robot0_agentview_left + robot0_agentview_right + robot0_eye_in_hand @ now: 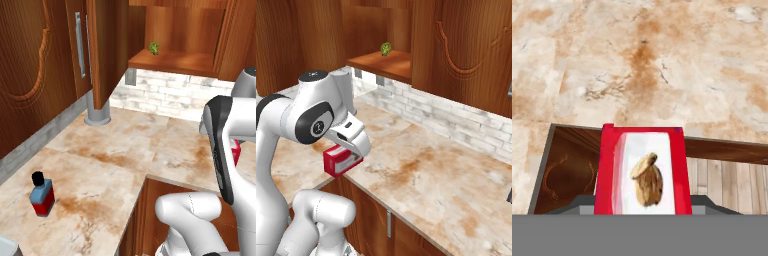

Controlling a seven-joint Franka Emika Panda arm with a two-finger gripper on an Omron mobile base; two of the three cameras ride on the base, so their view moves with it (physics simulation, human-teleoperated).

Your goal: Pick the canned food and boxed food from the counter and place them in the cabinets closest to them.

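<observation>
The boxed food (340, 161) is a thin red box with a pale face showing a brown nut (643, 172). My gripper (350, 156) is shut on it and holds it just above the front edge of the counter (421, 170). In the hand view the box stands between my fingertips (643, 204), with marbled worktop (642, 60) beyond it and a brown drawer front below. A sliver of the red box (236, 150) peeks out behind my arm in the left base view. The canned food is out of view. A wall cabinet (170, 60) stands open ahead, its wooden shelf (381, 62) exposed.
A squat blue-and-red bottle with a black cap (42, 196) stands on the counter at the left. The open cabinet door (107, 50) juts out over a grey cylinder (97, 112). A small green item (154, 48) sits on the shelf. A white brick backsplash (456, 125) lines the wall.
</observation>
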